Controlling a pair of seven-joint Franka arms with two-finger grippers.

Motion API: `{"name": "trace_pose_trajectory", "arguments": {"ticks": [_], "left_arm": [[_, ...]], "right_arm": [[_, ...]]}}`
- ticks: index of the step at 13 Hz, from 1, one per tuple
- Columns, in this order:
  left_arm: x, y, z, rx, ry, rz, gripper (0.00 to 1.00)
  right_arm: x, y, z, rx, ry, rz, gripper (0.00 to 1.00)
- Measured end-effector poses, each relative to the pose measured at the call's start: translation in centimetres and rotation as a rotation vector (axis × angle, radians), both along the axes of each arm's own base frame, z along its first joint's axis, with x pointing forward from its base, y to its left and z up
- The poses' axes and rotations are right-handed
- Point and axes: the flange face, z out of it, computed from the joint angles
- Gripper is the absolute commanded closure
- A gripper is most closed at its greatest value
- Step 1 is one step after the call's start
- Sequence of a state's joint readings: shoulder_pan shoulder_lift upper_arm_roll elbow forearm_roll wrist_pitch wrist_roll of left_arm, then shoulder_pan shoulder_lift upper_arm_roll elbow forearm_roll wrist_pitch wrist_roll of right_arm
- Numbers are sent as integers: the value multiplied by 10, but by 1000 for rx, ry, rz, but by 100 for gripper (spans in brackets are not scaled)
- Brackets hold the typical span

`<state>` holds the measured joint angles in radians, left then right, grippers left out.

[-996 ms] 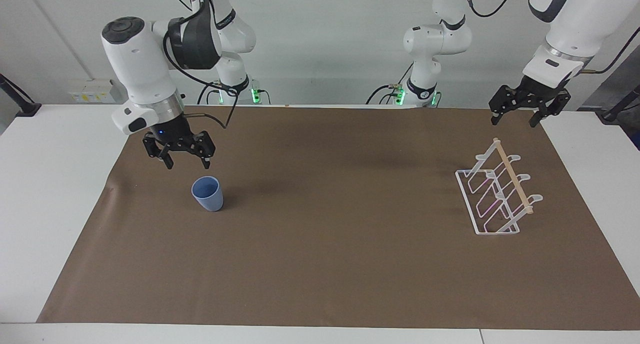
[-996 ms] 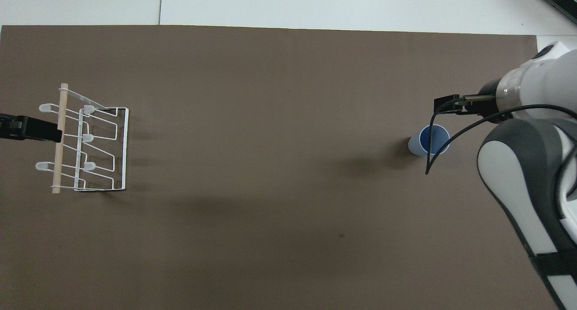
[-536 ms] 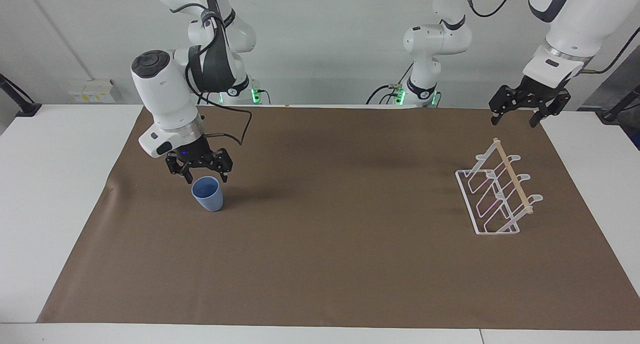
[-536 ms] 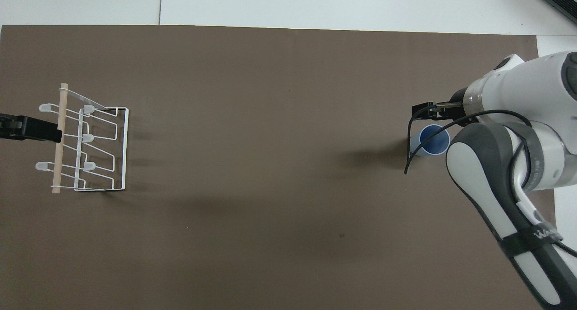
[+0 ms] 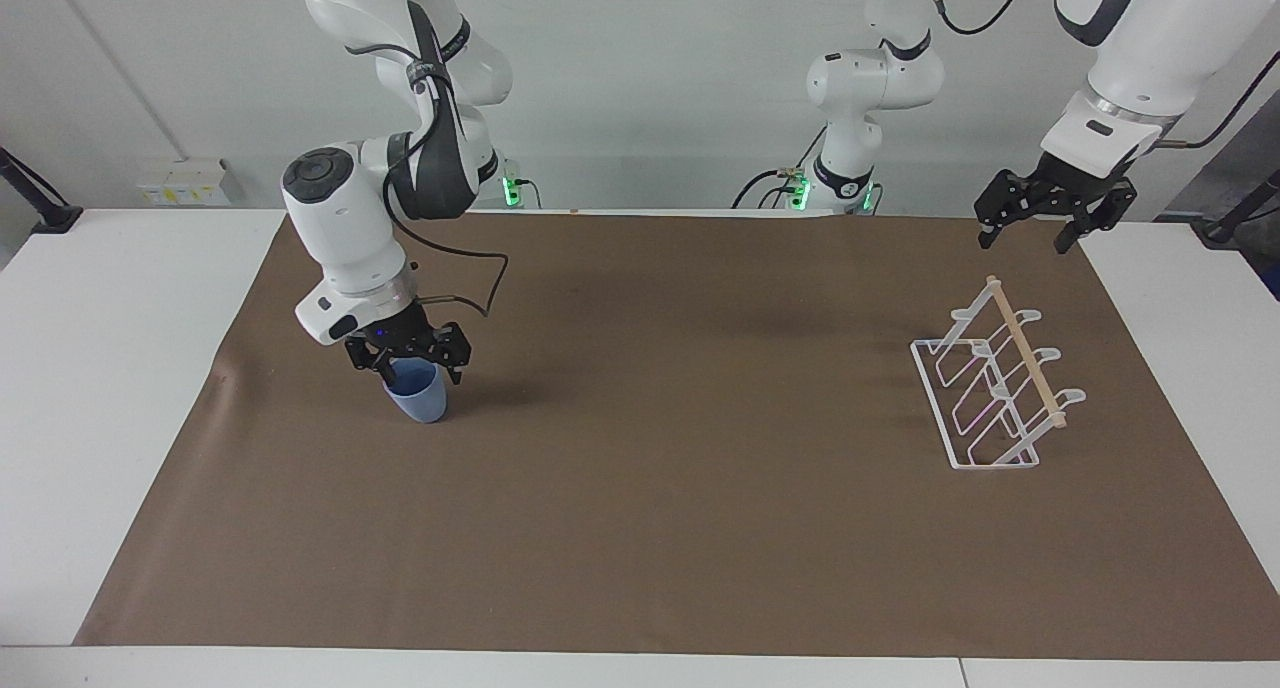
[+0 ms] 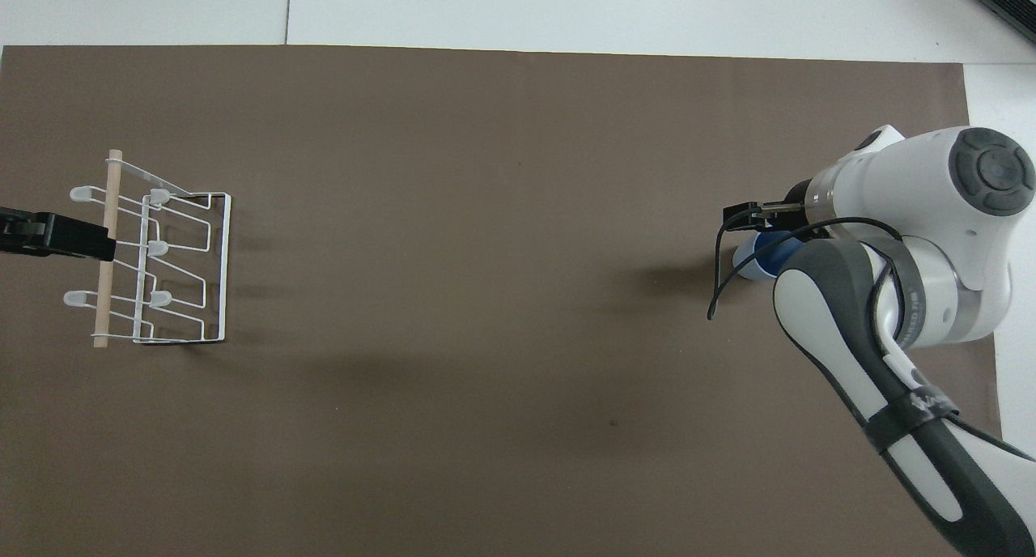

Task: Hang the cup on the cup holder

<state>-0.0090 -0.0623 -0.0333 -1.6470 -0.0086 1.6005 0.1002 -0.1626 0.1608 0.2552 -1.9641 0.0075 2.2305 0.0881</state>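
Observation:
The light-blue cup (image 5: 420, 400) stands upright on the brown mat toward the right arm's end of the table; in the overhead view (image 6: 746, 264) the arm mostly covers it. My right gripper (image 5: 411, 365) is just above the cup's rim, open; it also shows in the overhead view (image 6: 763, 235). The white wire cup holder (image 5: 995, 388) with its wooden rod stands toward the left arm's end, also in the overhead view (image 6: 158, 257). My left gripper (image 5: 1038, 230) waits open in the air above the middle of the holder, also in the overhead view (image 6: 57, 237).
The brown mat (image 5: 650, 488) covers most of the white table (image 5: 110, 368). A black cable (image 6: 716, 286) loops from the right wrist beside the cup. White table margins lie at both ends of the mat.
My right gripper has come down and moved toward the cup, from above and beside it to just above its rim. The cup, the holder and the left arm have stayed put.

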Motion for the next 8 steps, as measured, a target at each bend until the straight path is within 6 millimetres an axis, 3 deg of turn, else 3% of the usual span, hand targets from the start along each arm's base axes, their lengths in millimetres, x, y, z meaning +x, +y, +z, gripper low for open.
{"name": "trace_pose_trajectory", "arguments": {"ticks": [8], "left_arm": [[-7,-1,-4,2,43,-3,0]], "right_arm": [[-12,0,-26,-3,37,2,0]]}}
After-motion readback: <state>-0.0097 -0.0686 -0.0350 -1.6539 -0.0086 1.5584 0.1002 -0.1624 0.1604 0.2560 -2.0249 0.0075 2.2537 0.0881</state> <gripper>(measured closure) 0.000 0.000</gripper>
